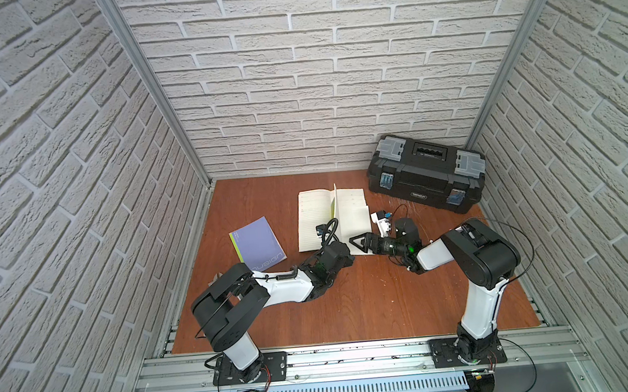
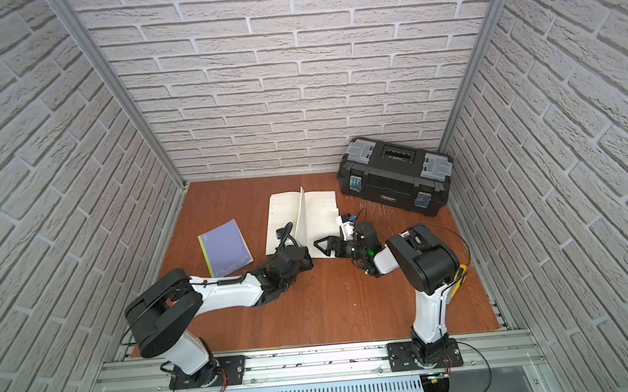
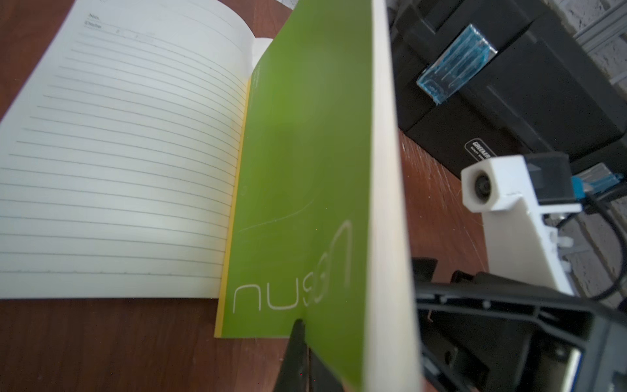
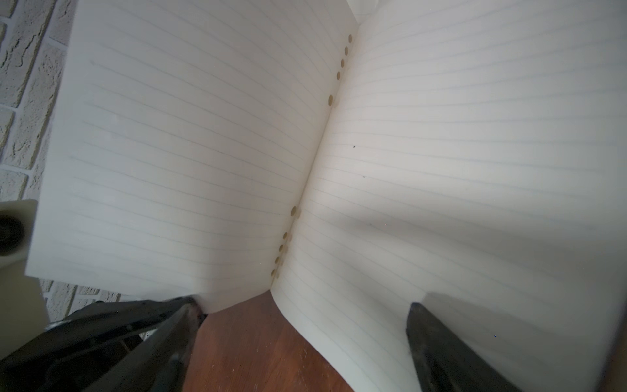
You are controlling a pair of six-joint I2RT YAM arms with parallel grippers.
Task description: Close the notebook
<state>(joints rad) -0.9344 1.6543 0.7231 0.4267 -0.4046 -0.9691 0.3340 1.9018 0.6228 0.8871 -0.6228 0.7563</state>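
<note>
I am pinching the green cover (image 3: 305, 169) at its near edge in the closed left claw (image 3: 300, 339), the right claw (image 4: 303, 307) gaping beside it, judging the open notebook (image 1: 316, 220) ahead light and floppy.

the open notebook (image 1: 312, 220) lies between a closed notebook (image 1: 256, 244), left, and a toolbox (image 1: 425, 179) (further back), right.
</note>
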